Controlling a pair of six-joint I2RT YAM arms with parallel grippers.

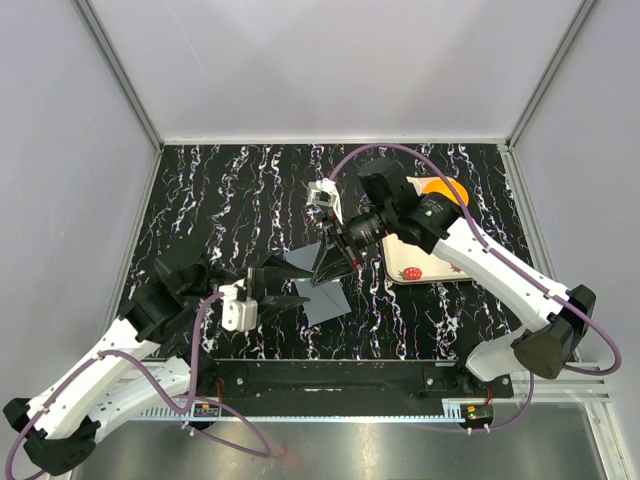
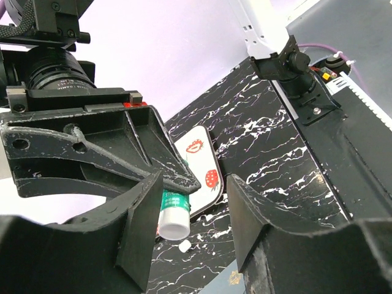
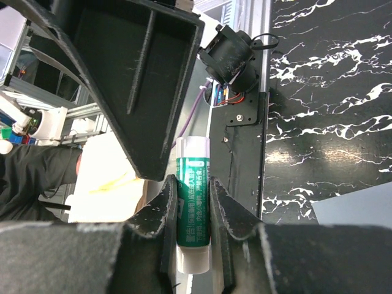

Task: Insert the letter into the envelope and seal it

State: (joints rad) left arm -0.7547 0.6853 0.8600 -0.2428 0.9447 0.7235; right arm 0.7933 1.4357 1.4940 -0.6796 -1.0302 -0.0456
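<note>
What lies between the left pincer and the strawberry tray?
The top view shows the grey envelope and the right pincer, shut on a green-and-white glue stick, between the left pincer and the tray.

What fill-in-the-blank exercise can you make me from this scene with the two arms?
The right hand is shut on a glue stick whose label is ____.
The left hand stands ____, holding nothing.
The tray is printed with red ____.
Missing words: green; open; strawberries.
</note>
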